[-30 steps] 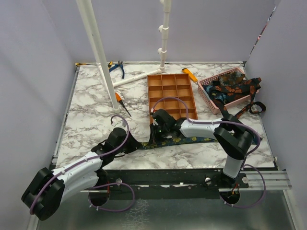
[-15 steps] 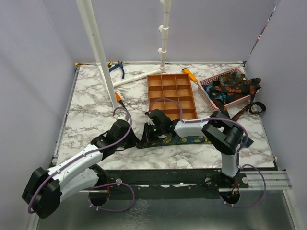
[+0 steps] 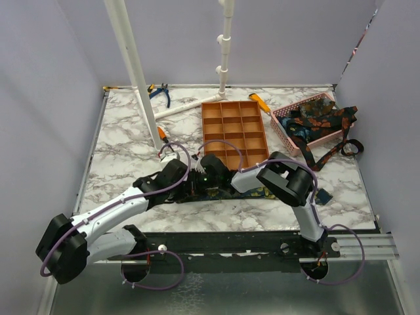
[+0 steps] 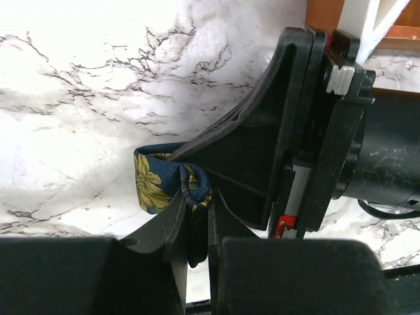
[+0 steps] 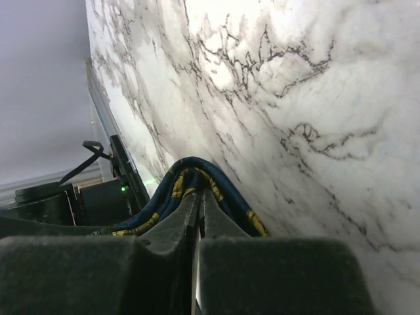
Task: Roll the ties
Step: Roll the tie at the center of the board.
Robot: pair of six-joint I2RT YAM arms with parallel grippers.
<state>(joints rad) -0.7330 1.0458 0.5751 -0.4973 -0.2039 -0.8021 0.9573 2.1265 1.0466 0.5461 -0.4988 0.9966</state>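
**Tie nipped from both sides, front middle of the worktop**

Overhead cam only gives you two arms, left arm [image 3: 111, 220] and right arm [image 3: 289, 184], meeting nose to nose at the front middle of the worktop [image 3: 125, 164]. One navy tie [image 3: 262, 192] trails flat to the right under the right arm. Can't make out any grip from up there.

Wrist cams fill that in. The left fingers [image 4: 167, 233] are clamped on a fold of the tie, yellow flowers bulging out beside them, with the right arm's black housing jammed right up close. The right fingers [image 5: 161, 230] are pressed tight together with a fold nipped at their tips.

Count:
- one tie out on the marble
- one orange tray [image 3: 204, 128]
- one pink basket [image 3: 281, 130] at the back right
- a heap of ties [image 3: 318, 121] spilling over the basket, too tangled to count
- one pair of blue pliers [image 3: 159, 93]
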